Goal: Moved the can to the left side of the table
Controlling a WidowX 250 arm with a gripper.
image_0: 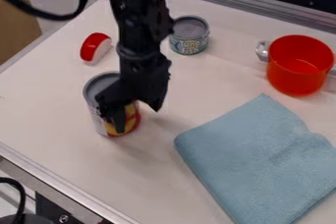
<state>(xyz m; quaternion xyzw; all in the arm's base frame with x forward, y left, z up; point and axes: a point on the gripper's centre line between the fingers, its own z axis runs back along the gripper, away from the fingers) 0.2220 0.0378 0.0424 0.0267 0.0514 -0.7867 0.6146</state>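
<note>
From where I stand, I see the black arm [134, 21] coming in over the top edge of the white table [49, 107], and it hangs down above the left half. At its end is the black gripper [138, 119], with its two fingers spread apart. One finger is in front of the can [97, 112], and the other one is to the right of it, so that a piece of the yellow and red label is visible between them. If a finger touches the can, I cannot tell.

This can stands upright on the left half of the table, well inside the edges. It has a grey lid.

Behind the arm, toward the top edge, there stands a short tin [189, 43] with a greenish label and a grey top. Near the upper left edge lies a small red and white object [95, 47]; what it is exactly, I cannot say. Close to the right edge is an orange-red pot [298, 68] with a silver-coloured handle at its left side. A light blue cloth [263, 164] is spread at the lower right corner, below the pot and apart from it.
</note>
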